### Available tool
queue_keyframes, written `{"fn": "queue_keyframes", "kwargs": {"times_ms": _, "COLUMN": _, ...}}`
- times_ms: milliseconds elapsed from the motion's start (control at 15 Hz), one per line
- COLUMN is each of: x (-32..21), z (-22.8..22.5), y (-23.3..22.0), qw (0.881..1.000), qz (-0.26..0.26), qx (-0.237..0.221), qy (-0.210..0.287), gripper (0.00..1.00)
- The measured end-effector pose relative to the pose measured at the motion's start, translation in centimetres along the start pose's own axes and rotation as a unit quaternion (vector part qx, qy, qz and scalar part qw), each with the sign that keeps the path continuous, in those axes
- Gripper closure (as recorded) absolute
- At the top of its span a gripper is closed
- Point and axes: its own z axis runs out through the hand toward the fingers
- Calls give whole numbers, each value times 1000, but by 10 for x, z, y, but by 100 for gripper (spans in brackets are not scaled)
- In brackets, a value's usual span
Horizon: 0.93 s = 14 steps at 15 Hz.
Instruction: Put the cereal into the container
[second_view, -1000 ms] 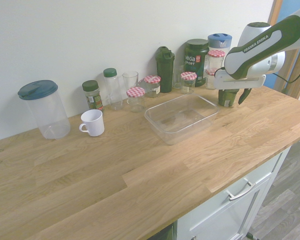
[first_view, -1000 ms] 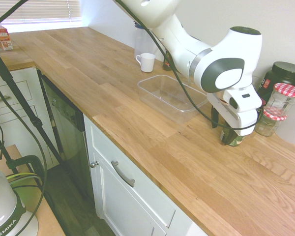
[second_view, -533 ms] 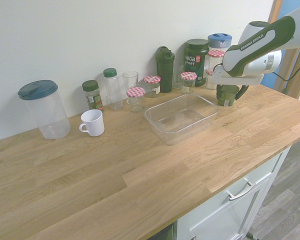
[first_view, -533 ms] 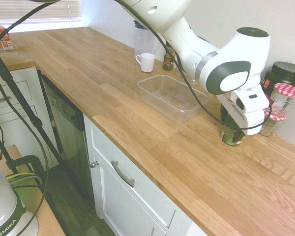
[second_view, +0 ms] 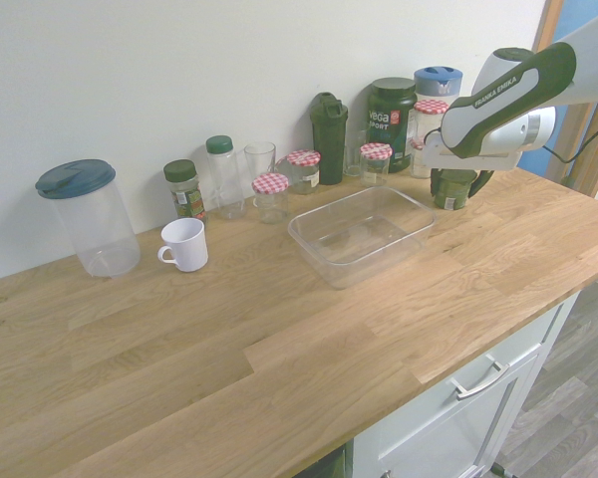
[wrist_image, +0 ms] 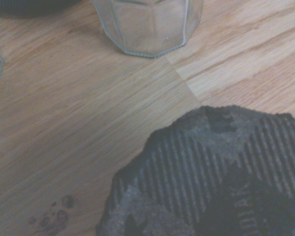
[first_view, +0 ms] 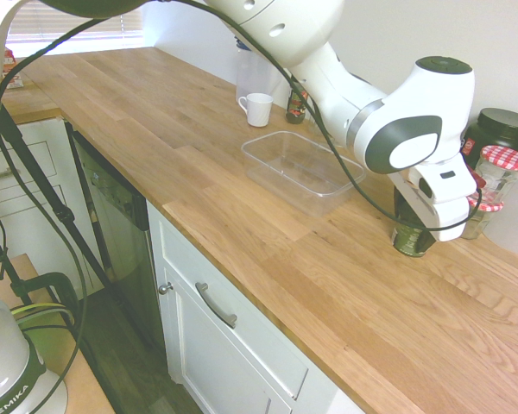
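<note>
The cereal, a squat dark green tub, stands on the wooden counter just right of the container in the second exterior view. My gripper has come down over it with a finger on either side, still open, and a small gap shows at one finger. Up close in the wrist view, the tub's dark ribbed lid fills the lower right. The container, a shallow clear rectangular tub, sits with nothing in it a short way from the cereal.
Glass jars with red-checkered lids and a large black tub stand right behind the cereal by the wall. A dark shaker bottle, a white mug and a clear jug with a blue lid line the wall further along.
The gripper has moved slightly toward the wall, so its fingers now sit down around the cereal tub. The tub has not moved.
</note>
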Motion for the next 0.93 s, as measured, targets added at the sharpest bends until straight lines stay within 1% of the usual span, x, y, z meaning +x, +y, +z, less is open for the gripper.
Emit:
{"fn": "queue_keyframes", "kwargs": {"times_ms": 333, "x": 6, "z": -4, "y": 1, "qw": 1000, "qz": 4, "qx": 3, "qy": 5, "gripper": 100}}
{"fn": "queue_keyframes", "kwargs": {"times_ms": 467, "x": 10, "z": -17, "y": -2, "qw": 1000, "qz": 5, "qx": 13, "qy": 9, "gripper": 100}}
{"fn": "queue_keyframes", "kwargs": {"times_ms": 600, "x": 11, "z": -45, "y": -9, "qw": 999, "qz": 4, "qx": 29, "qy": 14, "gripper": 100}}
{"fn": "queue_keyframes", "kwargs": {"times_ms": 733, "x": 0, "z": -84, "y": -23, "qw": 999, "qz": -8, "qx": 45, "qy": 17, "gripper": 100}}
{"fn": "queue_keyframes", "kwargs": {"times_ms": 933, "x": -58, "z": -146, "y": -45, "qw": 996, "qz": -40, "qx": 69, "qy": 31, "gripper": 100}}
